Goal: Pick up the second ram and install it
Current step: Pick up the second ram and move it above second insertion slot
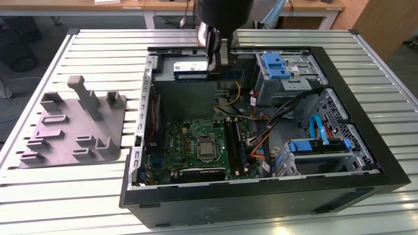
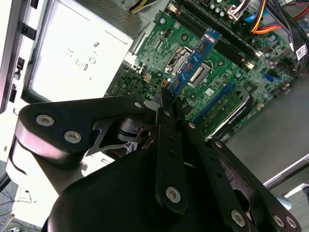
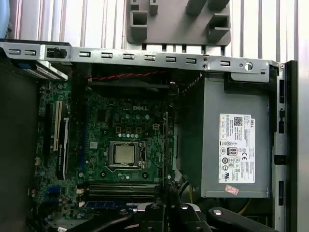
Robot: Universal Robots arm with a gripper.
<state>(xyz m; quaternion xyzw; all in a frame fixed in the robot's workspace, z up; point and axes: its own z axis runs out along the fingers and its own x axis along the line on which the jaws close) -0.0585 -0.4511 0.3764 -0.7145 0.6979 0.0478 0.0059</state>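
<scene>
End effector [image 2: 170, 99]: closed on the ram [image 2: 195, 60]. In the second wrist view the two black fingers [image 2: 166, 145] are pressed together on the stick, so that the thin board is carried by its flat faces and cannot swing.
Ram: held in the air with its length running out beyond the fingertips, touched by nothing else. Its long side lies roughly at right angles to the slots [image 2: 227, 36], a pose not yet turned to match them.
Motherboard [image 3: 125, 121]: laid flat on the floor of the case, well below the ram, so that it is reached from above.
Slots: long and black, set side by side at 3 o'clock of the CPU socket [image 1: 207, 149] in the exterior view. The ram is not seated in any of them.
Task state: the pick-up is judged done and the install not yet done.
PSU [image 3: 212, 145]: a grey box fixed at 12 o'clock of the motherboard in the exterior view, with the end effector seen above its far part.
Case [image 1: 261, 200]: laid on its side with the cover off, so that the inside is open upward.
Fixture [image 1: 72, 122]: a grey holder with upright posts, placed at 9 o'clock of the case.
Tabletop [image 1: 98, 44]: slatted metal, on which case and fixture are carried.
</scene>
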